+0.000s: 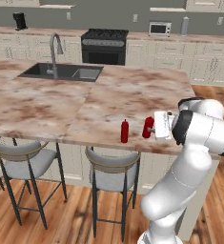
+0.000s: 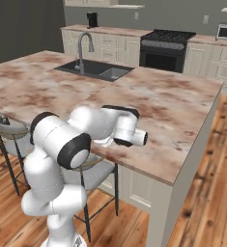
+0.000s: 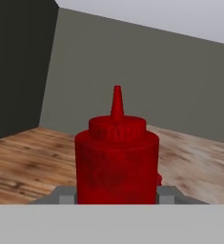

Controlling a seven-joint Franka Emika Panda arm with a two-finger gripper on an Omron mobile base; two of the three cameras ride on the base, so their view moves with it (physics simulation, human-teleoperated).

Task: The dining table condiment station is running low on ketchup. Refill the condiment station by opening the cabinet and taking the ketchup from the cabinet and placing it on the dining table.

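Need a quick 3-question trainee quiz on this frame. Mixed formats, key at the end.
1. True or false: the jaws are closed on a red ketchup bottle.
2. How many red bottles are at the near edge of the dining table in the left base view? A one, B two, C three.
3. Fill in: the free bottle stands upright to the robot's ___ of the held one.
Key: 1 true; 2 B; 3 left.

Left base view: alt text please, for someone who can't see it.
The gripper holds a red ketchup bottle at the near edge of the marbled dining table, beside a second red bottle standing upright there. Grey stools sit below; a sink is farther back.
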